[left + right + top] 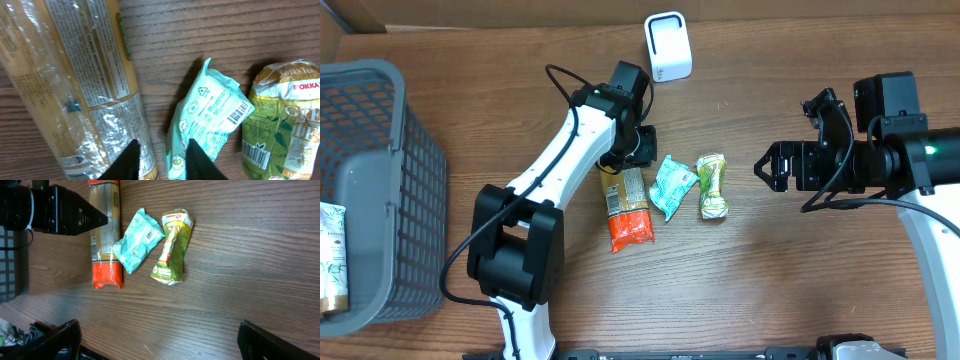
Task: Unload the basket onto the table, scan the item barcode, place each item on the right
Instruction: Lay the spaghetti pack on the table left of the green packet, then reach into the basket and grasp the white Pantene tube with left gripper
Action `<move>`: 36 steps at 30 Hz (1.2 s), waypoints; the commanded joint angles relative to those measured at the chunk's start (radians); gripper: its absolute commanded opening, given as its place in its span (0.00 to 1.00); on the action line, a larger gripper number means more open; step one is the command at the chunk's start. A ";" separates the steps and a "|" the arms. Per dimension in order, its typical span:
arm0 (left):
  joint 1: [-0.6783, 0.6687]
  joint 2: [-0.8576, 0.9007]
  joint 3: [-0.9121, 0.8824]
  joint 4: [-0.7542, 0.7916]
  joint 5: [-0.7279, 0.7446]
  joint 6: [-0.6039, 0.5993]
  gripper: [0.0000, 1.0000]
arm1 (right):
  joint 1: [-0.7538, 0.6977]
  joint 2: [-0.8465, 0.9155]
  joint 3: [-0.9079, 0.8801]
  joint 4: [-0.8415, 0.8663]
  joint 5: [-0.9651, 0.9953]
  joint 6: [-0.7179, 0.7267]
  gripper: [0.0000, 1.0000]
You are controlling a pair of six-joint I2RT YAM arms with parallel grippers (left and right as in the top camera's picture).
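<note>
Three items lie side by side mid-table: a long spaghetti packet [625, 205] with an orange end, a teal packet [672, 185] and a green tea packet [712, 186]. My left gripper [623, 163] hovers at the spaghetti packet's far end. In the left wrist view its gripper [161, 162] stands narrowly open over the gap between the spaghetti packet [85, 85] and the teal packet [207, 117], holding nothing. Barcodes face up on the teal packet and the green tea packet [285, 120]. The white scanner [667, 45] stands at the back. My right gripper [765, 165] is wide open, right of the items.
A grey mesh basket [380, 120] with a packet inside fills the left edge. In the right wrist view the right gripper [159, 335] hangs above bare wood, with the three items [137, 247] further off.
</note>
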 commanded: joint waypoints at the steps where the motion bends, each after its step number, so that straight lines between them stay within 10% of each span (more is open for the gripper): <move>1: 0.013 -0.005 0.039 -0.012 0.005 0.034 0.26 | 0.003 0.001 0.010 0.003 0.003 -0.007 1.00; 10: 0.129 -0.090 0.541 -0.375 -0.149 0.102 0.33 | 0.003 0.001 0.010 0.003 0.003 -0.007 1.00; 14: 0.232 -0.159 0.816 -0.550 -0.298 0.102 1.00 | 0.003 0.001 0.010 0.003 0.004 -0.007 1.00; 24: 0.677 -0.386 0.906 -0.708 -0.386 0.177 1.00 | 0.003 0.001 0.010 0.006 0.003 -0.007 1.00; 36: 1.096 -0.551 0.326 -0.575 -0.434 0.154 0.96 | 0.003 0.007 0.010 0.014 0.003 -0.007 1.00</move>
